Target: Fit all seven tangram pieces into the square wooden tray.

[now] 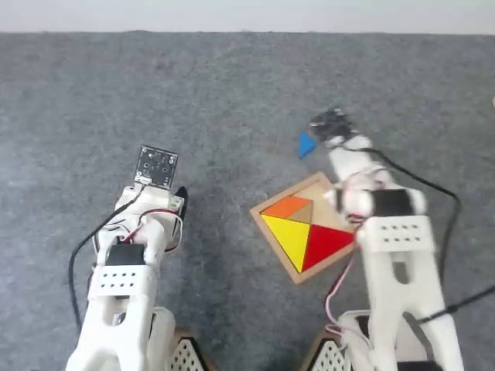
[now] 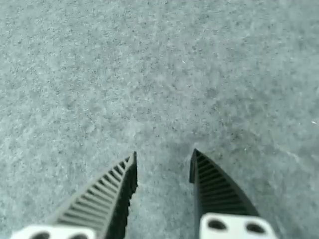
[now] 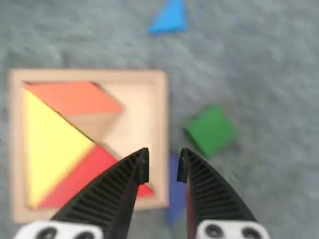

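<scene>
Right gripper (image 3: 162,164), fingers slightly apart and empty, hovers over the square wooden tray (image 3: 89,75), which sits cornerwise to the arms holding orange (image 3: 75,97), yellow (image 3: 50,144) and red (image 3: 94,169) pieces. Blue triangle (image 3: 169,20) and green square (image 3: 210,130) lie outside. Left gripper (image 2: 163,167) gapes above grey mat (image 2: 149,74).

tray (image 1: 269,232): right corner hidden under the right arm (image 1: 363,197)
dark blue piece (image 3: 174,204): mostly behind the fingers (image 3: 124,189), shape unclear
light blue triangle (image 3: 169,20): tip clipped by the picture's edge
</scene>
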